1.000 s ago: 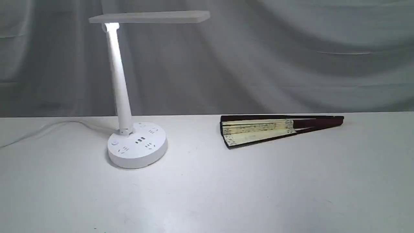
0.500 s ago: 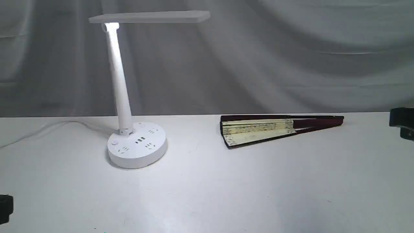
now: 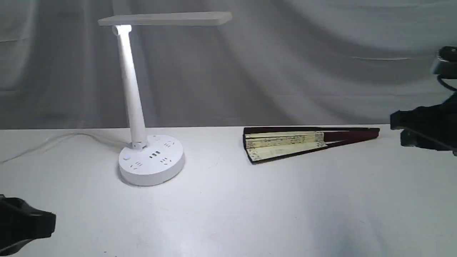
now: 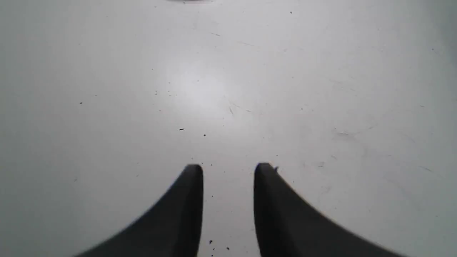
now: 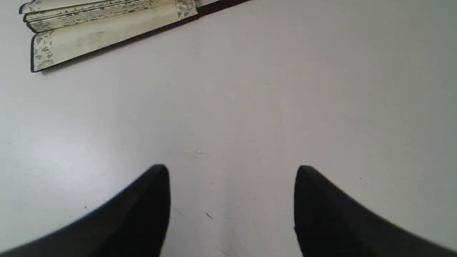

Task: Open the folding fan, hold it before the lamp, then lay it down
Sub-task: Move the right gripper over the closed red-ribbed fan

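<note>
1. The folding fan (image 3: 285, 144) lies flat on the worktop (image 3: 250, 214), right of centre in the exterior view. It is almost closed, with only a narrow wedge of cream leaf showing between the dark guards. Its slim rib end points toward the right edge of the frame, which I judge suits a grasp from that side.
2. The right end effector (image 5: 232, 171) is released, its fingers spread wide with nothing between them. In the exterior view it hangs at the right edge, near the fan's rib end but apart from it.
3. The left end effector (image 4: 228, 171) is also released, with a narrower gap, and carries nothing. It sits at the lower left corner of the exterior view, well apart from the fan.
4. The lamp (image 3: 132, 89) stands left of centre, lit, its flat head reaching right. That leaves room beneath it to show the opened fan.
5. Hidden: the right wrist view cuts off the fan's rib end, so I cannot see the pivot there. The writing on the leaf is too small to read. The left wrist view shows only bare worktop. Both arms are cropped by the frame edges.
</note>
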You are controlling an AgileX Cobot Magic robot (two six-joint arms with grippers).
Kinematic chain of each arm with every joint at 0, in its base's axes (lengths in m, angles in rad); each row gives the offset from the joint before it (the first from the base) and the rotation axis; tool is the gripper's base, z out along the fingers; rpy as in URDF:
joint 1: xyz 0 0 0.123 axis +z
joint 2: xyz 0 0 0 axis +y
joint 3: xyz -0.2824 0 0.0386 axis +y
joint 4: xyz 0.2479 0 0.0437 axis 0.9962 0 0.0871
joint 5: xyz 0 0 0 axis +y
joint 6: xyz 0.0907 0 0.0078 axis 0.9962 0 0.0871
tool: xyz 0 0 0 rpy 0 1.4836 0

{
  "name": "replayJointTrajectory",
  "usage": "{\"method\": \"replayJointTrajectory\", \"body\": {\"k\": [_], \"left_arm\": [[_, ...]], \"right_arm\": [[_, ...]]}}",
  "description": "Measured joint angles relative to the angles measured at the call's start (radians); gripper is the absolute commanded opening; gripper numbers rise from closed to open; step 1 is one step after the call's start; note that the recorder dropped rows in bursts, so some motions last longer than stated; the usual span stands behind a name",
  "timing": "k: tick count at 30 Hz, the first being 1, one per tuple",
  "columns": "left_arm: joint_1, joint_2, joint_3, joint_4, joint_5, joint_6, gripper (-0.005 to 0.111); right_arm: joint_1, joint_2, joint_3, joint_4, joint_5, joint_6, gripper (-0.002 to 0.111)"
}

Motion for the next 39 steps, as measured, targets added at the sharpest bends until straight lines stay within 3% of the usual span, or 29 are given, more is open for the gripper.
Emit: {"method": "replayJointTrajectory", "body": {"k": [11,16,28,39], "left_arm": [[-0.137,0.252,-0.150,0.038,0.016,-0.029,0.025],[-0.188,0.350,-0.205,0.097,0.018,-0.107,0.025],[-0.203,0.422,-0.254,0.120,-0.023,-0.169,0.025],[-0.203,0.422,-0.254,0.116,-0.030,-0.169,0.025]], "right_arm": [[0.000,0.299,-0.351,0.057,0.158,-0.093,0.055],[0.000,0.453,-0.550,0.168,0.268,-0.189,0.055],[0.022,0.759,-0.876,0.400,0.347,-0.415,0.055],[0.175,0.893,-0.900,0.437,0.116,-0.484,0.046]]}}
